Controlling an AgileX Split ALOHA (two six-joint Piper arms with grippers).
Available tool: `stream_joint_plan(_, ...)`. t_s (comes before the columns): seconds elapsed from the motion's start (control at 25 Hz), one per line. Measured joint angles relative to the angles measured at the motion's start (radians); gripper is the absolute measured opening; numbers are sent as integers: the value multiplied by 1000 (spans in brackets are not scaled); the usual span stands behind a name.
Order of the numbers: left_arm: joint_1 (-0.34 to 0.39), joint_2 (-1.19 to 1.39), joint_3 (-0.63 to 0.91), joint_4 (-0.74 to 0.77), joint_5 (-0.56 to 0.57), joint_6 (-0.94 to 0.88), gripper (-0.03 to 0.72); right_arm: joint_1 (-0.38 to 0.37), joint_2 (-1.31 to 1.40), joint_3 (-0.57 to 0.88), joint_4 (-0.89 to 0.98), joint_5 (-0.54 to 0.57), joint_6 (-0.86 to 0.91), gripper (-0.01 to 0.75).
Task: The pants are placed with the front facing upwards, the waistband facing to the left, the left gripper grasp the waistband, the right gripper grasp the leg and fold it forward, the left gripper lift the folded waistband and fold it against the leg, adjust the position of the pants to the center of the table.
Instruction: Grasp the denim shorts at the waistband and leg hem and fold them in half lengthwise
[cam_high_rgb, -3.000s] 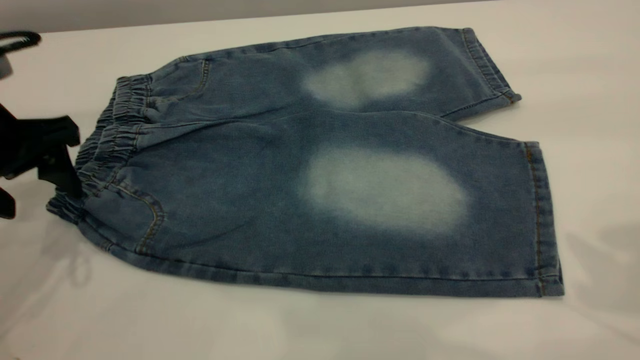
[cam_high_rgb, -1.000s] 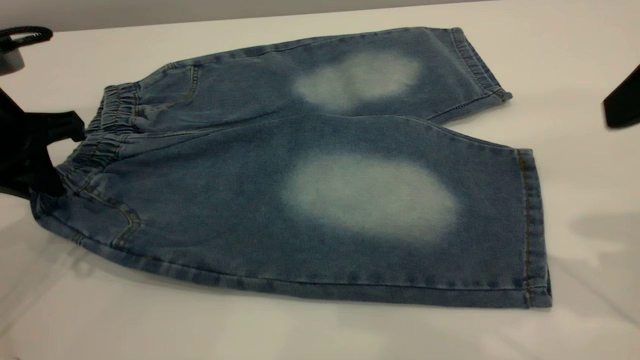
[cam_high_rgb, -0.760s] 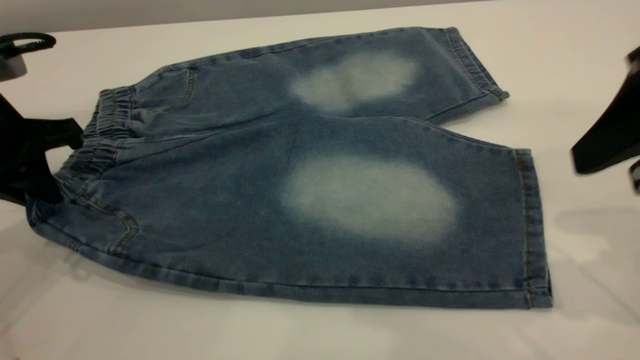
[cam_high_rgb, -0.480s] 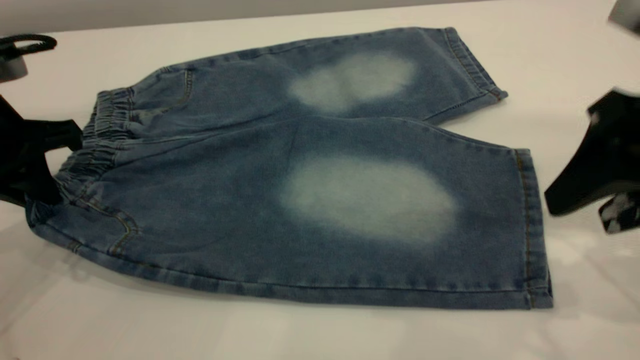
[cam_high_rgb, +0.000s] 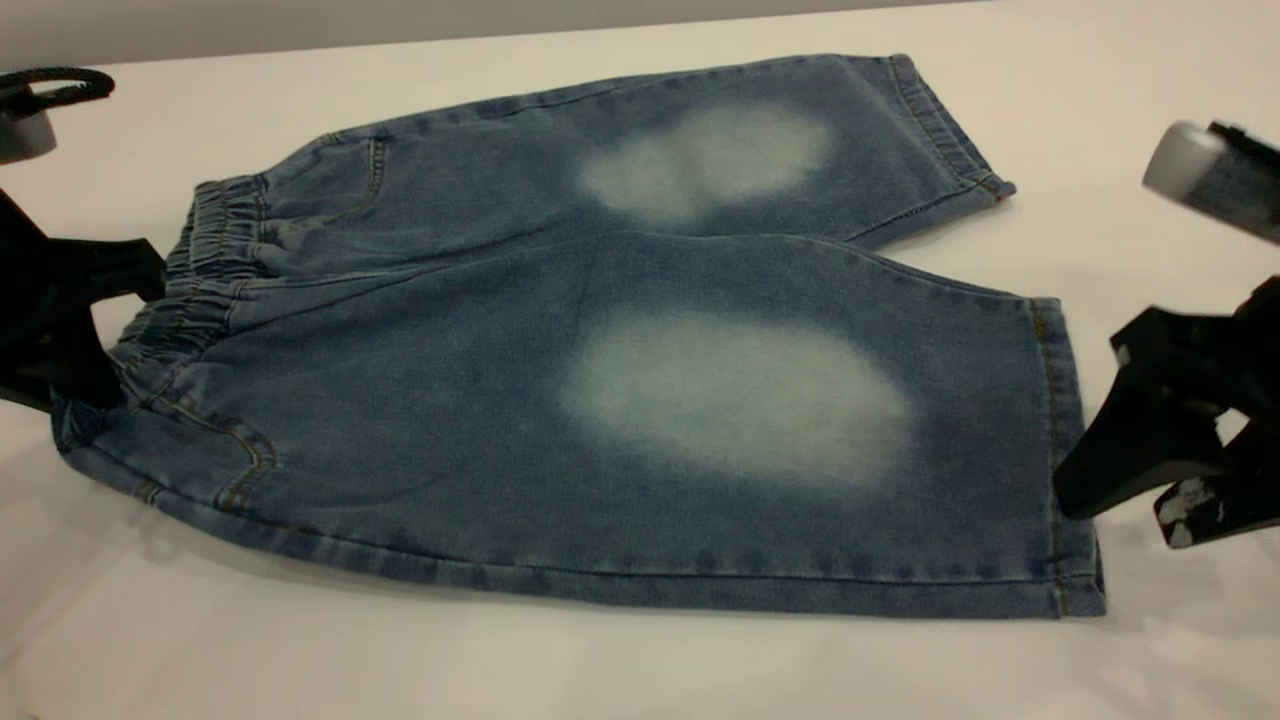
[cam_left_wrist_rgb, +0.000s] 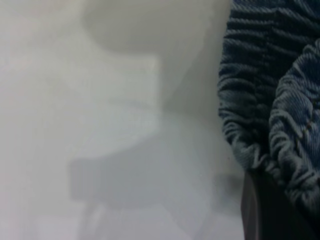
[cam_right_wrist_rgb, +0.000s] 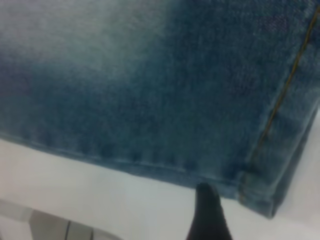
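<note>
A plain pale setting under soft, diffuse light

A wide, smooth white to pale grey surface (cam_high_rgb: 620, 660) is seen filling nearly the whole exterior view, with a faint sheen and soft grey shadows cast along its left and right sides. Behind its far edge, a narrow strip of flat grey wall (cam_high_rgb: 300, 20) is shown across the top left. At the far left edge, a small grey cylindrical object with a black looped cord (cam_high_rgb: 35, 105) is mounted on the left gripper's arm. In the left wrist view, blurred grey shadows are laid over the same pale top.
</note>
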Motion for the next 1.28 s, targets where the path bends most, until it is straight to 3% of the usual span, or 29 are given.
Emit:
stream_joint_plan(0.4, 0, -6, 0, 0, 0, 0, 121, 0, 128, -1, 199, 1, -260, 422)
stream_joint_plan(0.72, 0, -6, 0, 0, 0, 1, 121, 0, 187, -1, 362, 94, -423, 422)
stream_joint_plan(1.04, 0, -5, 0, 0, 1, 3, 121, 0, 273, -12, 424, 248, -434, 421)
stream_joint_plan(1.12, 0, -5, 0, 0, 1, 3, 121, 0, 294, -21, 424, 268, -434, 410)
stream_joint_plan(1.28, 0, -5, 0, 0, 1, 3, 121, 0, 315, -43, 416, 273, -433, 320)
